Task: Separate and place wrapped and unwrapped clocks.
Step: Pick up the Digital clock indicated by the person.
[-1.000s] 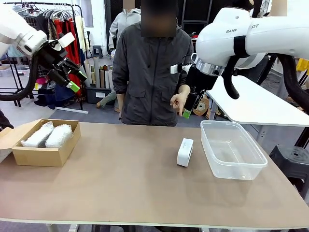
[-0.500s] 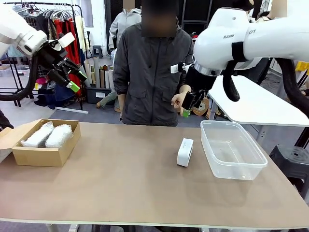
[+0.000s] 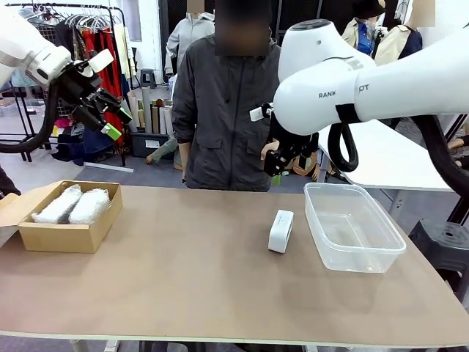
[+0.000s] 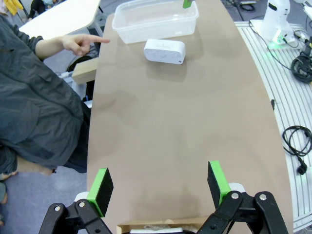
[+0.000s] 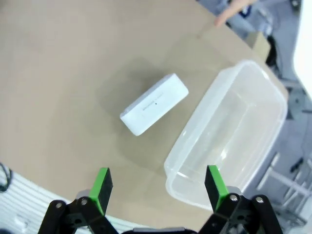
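The bare clock [image 3: 281, 231] is standing on its edge on the worktop [image 3: 190, 286], just beside the clear tub [image 3: 363, 262] but outside it. The blocky bundle [image 3: 57, 205] and the rounded bundle [image 3: 89, 205] are lying side by side in the cardboard box [image 3: 62, 238]. Going by that, the bare clock looks like the one piece waiting to be sorted, probably into the tub.

The right fingers [image 3: 277, 172] are hanging above and beyond the clock, spread wide and gripping nothing. The left fingers [image 3: 119, 123] are also open and empty, raised high over the box end of the worktop.

Several things could go wrong. The person's hand [image 4: 80, 45] is pointing close to the right fingers, so a careless descent risks brushing it. The clock is sitting so near the tub wall that one finger may come down on the rim and shove the tub aside. Balanced on a narrow edge, the clock is likely to topple if one finger touches it first. From the right wrist, the clock is lying diagonally across the line of the fingers, so closing without turning would be catching its corners. Its smooth, rounded shell may also slip out during the lift.
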Tool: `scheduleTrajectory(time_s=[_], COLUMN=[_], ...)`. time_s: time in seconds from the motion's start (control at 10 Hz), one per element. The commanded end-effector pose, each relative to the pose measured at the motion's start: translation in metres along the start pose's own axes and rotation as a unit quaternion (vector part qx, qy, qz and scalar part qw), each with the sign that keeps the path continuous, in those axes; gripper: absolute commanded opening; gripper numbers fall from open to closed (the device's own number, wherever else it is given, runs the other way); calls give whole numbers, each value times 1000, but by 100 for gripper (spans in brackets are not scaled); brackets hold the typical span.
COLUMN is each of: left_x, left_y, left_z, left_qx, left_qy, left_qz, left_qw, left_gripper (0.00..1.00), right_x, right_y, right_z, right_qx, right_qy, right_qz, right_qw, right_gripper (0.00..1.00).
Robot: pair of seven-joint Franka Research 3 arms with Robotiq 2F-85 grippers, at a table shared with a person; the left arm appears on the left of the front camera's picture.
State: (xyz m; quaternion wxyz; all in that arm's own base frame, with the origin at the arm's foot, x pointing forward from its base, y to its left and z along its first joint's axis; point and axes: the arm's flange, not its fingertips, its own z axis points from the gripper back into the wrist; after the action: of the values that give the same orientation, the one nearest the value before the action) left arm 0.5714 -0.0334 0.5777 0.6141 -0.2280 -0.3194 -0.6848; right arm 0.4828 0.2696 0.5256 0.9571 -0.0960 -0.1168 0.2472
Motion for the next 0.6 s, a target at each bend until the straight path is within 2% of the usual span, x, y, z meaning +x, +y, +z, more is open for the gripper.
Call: scheduleTrajectory(time_s=[0.0,0.1,0.2,0.3,0.5], left_x=[0,0,0,0,0], left_y=[-1,-1,-1,-1,-1], left_z=[2,2,2,2,2], left_qx=[0,0,0,0,0], left_qy=[7,7,7,7,7], left_qz=[1,1,1,1,1], left_qw=[1000,1000,1000,1000,1000], left_gripper=[100,100,100,100,100], right_x=[-13,-18,-21,-22,-21], right_y=[8,9,10,9,9], right_z=[-14,-28,-42,-55,-76], right_qx=[-6,-13,-6,26,13], right_qy=[6,-16,-40,-61,-54], right_qz=[-124,-174,-193,-205,-220], right_qw=[992,985,980,976,974], right_gripper=[100,100,100,100,100])
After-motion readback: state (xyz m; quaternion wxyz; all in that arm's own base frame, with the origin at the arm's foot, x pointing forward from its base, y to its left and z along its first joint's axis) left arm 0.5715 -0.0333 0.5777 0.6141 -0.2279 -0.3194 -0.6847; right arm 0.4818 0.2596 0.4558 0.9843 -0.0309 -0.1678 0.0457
